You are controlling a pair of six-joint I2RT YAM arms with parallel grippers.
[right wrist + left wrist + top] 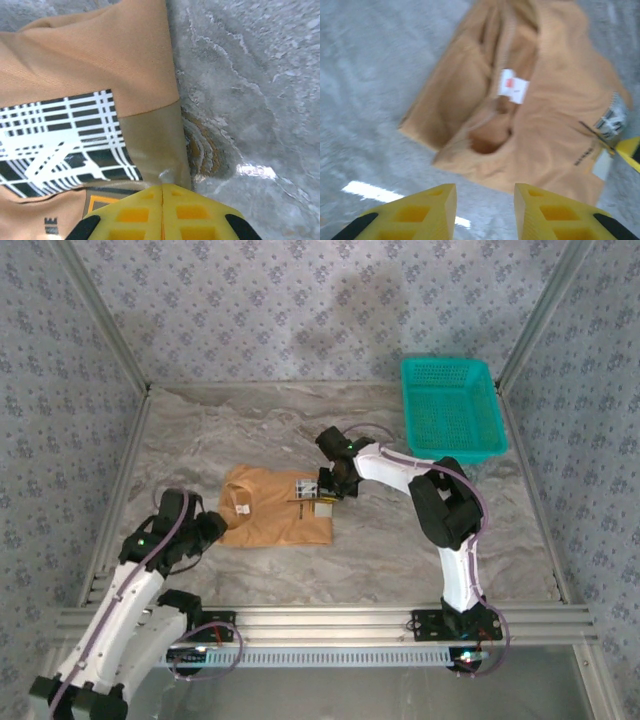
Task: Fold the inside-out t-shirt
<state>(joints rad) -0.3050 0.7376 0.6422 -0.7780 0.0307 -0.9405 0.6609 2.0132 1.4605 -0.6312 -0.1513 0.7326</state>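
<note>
The inside-out t-shirt (268,508) lies folded into a tan-orange rectangle on the marble table, left of centre. In the left wrist view the t-shirt (545,125) shows its neck opening and a white care label (513,86). My left gripper (485,194) is open just short of the shirt's near edge, with bare table between its fingers; from above the left gripper (213,528) sits at the shirt's left edge. My right gripper (162,186) is shut on a grey-tan strip of the t-shirt (100,55) beside a black-and-white printed patch (65,135). The right gripper (326,502) is at the shirt's right edge.
A teal basket (445,362) stands at the back right corner. Metal frame posts and patterned walls enclose the table (400,540). The right arm's elbow (445,502) rises to the right of the shirt. A metal rail runs along the near edge.
</note>
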